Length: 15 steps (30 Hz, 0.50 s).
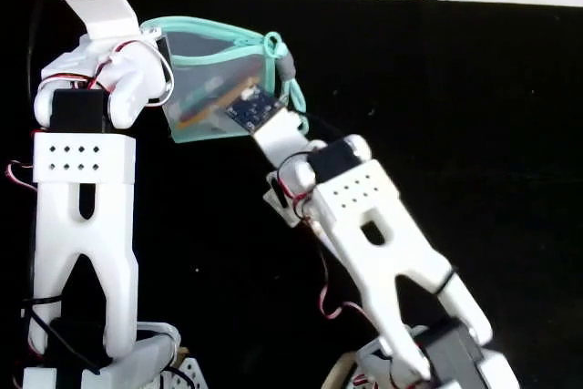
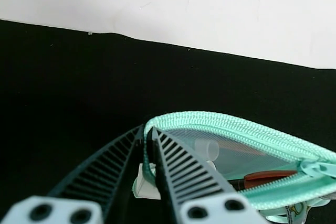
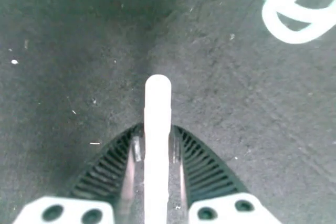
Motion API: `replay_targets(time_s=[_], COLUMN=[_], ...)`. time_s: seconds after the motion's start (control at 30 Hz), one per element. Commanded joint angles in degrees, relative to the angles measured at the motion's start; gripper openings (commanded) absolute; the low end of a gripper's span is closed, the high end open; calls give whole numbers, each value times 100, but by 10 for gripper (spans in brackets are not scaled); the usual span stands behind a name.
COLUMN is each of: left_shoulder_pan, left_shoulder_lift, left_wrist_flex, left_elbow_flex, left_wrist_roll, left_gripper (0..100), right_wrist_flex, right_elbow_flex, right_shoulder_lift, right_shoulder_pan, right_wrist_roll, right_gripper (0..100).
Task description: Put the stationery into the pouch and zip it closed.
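Left wrist view, left pincer [image 2: 148, 132]: clenched on the rim of the clear pouch with mint-green zip [image 2: 236, 129].
Right wrist view, right pincer [image 3: 157, 132]: grasping a white round-tipped stick [image 3: 157, 103], jutting past its tips.
Black desk [image 3: 63, 51]: beneath the stick.
Pale cord loop [image 3: 294, 14]: farther out.

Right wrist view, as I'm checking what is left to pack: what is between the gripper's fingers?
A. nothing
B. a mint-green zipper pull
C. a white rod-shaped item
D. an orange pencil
C: a white rod-shaped item sits clamped between the right gripper's black ribbed fingers.
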Motion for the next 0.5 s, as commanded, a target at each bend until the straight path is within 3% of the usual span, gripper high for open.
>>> replay_targets(time_s=[0.0,0.37,0.47], left_shoulder_pan=[22,22,31], left_shoulder_lift=[251,251,268], left_wrist_flex=[0,0,0], left_elbow_flex=[48,48,48], left_wrist_roll=[44,44,44], left_gripper=[7,7,7], right_wrist_flex=[22,75,75], right_elbow_flex=[-119,-2396,-2738], right_shoulder_lift=[-514,-514,-453], right_shoulder_pan=[66,558,611], right_wrist_roll=[-308,-1398,-2031], right_gripper=[7,7,6])
